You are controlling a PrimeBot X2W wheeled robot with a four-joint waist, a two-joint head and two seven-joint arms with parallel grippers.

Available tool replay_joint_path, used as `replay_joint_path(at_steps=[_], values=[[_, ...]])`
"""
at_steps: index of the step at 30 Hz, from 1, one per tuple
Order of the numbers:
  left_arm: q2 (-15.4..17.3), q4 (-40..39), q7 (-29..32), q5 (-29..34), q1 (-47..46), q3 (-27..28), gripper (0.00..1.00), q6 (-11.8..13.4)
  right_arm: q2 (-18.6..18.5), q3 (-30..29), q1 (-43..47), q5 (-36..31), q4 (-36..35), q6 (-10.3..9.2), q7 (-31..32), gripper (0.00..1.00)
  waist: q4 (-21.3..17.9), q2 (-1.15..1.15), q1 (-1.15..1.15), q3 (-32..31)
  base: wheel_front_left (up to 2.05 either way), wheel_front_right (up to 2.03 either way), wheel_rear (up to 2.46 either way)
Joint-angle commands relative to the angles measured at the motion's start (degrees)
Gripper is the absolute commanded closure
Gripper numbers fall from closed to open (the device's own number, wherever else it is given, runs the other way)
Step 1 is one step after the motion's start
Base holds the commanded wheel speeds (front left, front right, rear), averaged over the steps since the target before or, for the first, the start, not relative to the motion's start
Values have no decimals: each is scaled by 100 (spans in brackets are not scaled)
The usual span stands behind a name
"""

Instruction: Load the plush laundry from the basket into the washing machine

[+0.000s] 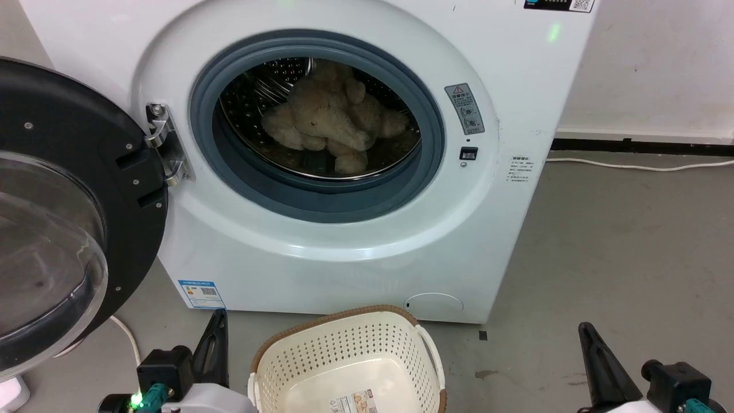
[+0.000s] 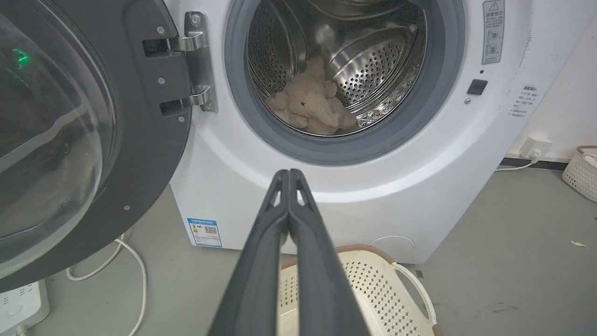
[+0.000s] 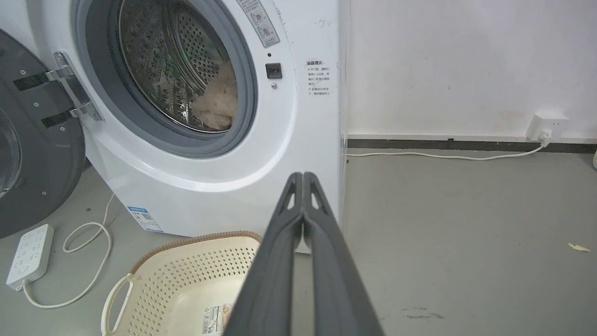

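Plush toy [image 1: 330,117], cream-beige and fluffy, lies inside the perforated steel drum [image 2: 373,60] of the white front-load washing machine [image 1: 321,252], on the drum bottom, well behind the grey rubber ring [image 1: 427,143]. Black-framed glass door [image 1: 69,189] is swung wide open on the hinge side, at the head view's left. Perforated cream basket [image 1: 344,350] with a brown rim sits on the grey floor [image 1: 619,258] just in front of the washer, between the two grippers in the head view; its bare bottom and label sticker [image 1: 355,400] show. Left gripper [image 2: 289,173]: fingers pressed together, tips touching, holding nothing, raised above the basket's rim and pointing at the washer front. Right gripper [image 3: 303,176]: fingers also closed tip to tip, nothing held, beside the basket's right edge. White power strip [image 3: 30,254] and a looped cable [image 3: 88,261] lie on the floor under the door.
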Motion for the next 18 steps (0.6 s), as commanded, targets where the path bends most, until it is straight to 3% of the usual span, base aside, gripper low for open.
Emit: replay_joint_path(at_steps=[1,18], values=[[-13,-48,26,56,-66,32,100,-18,-1,14,-111,-54,-42,-2,27,100,0,0,0,2,0,0,0],[-89,-160,177,273,-98,113,100,-43,-1,33,-225,-226,-116,-2,201,100,3,0,0,30,0,0,0]])
